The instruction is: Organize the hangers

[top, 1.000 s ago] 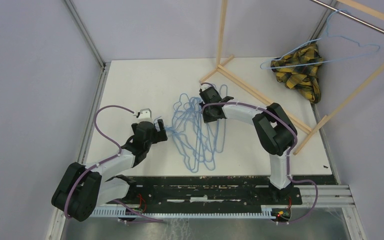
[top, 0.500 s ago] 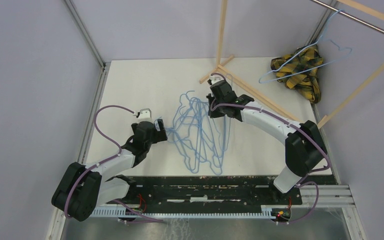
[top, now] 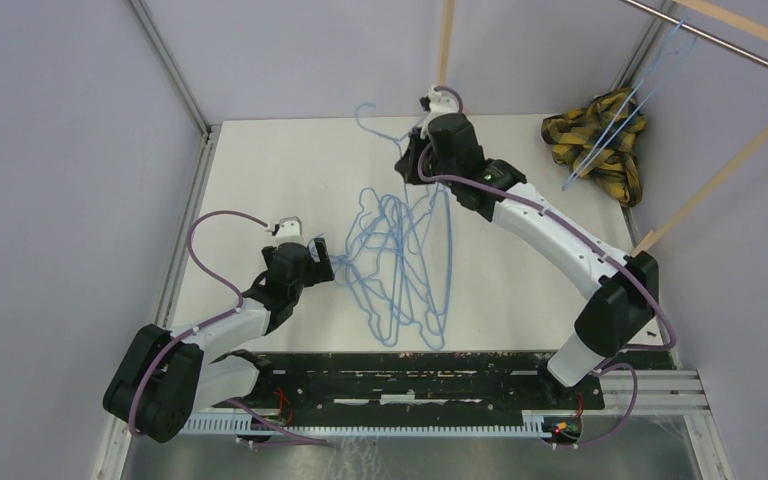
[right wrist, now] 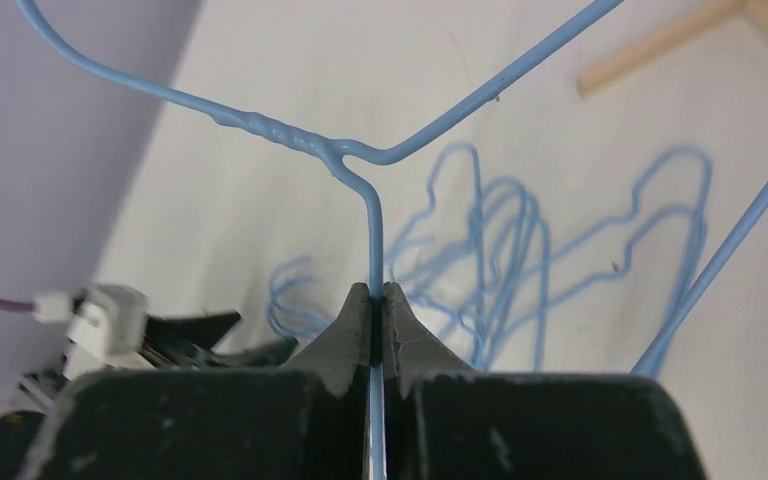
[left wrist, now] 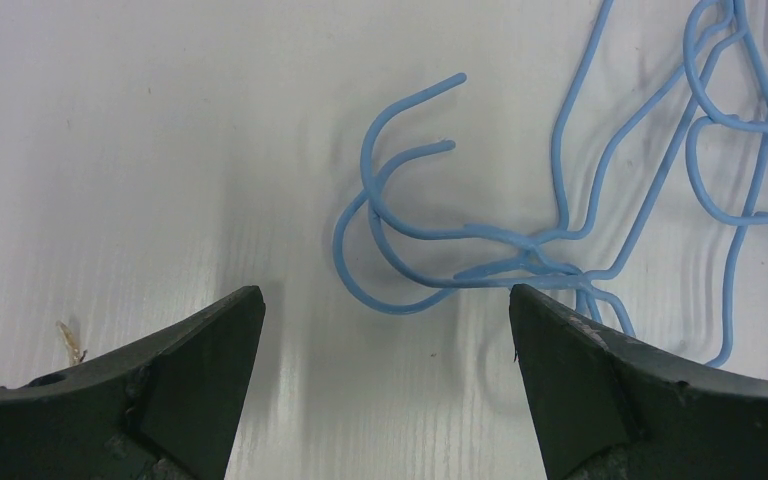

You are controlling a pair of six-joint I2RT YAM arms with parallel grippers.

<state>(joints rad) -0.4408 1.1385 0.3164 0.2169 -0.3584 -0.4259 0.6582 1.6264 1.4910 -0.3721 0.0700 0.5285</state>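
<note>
- While the right arm stretches toward the far side of the table (top: 290, 170) in the top view, the right gripper (top: 413, 157) is clenched on a lifted hanger (top: 380, 128). That hanger's hook juts out to the left of the fingers.
- Same view: the pile of hangers (top: 400, 265) lies tangled at mid-table, between the two arms. The left gripper (top: 325, 262) sits low at the pile's left edge.
- Same view: one more hanger (top: 625, 110) dangles from the metal rail (top: 710, 40) of the wooden rack (top: 447, 40), in front of the plaid cloth (top: 600, 135) at the far right corner.
- Left wrist view: the left gripper (left wrist: 385, 300) is released, its jaws spread wide and grasping nothing. Two hooks from the pile of hangers (left wrist: 400, 200) lie flat on the table (left wrist: 110, 150) just ahead of the fingertips.
- Right wrist view: the right gripper (right wrist: 375, 300) pinches the lifted hanger (right wrist: 360, 150) just below its twisted neck, jaws pressed tight against the wire.
- Same view: the pile of hangers (right wrist: 500, 250) lies on the table below, with the left gripper (right wrist: 160, 335) beside it at lower left.
</note>
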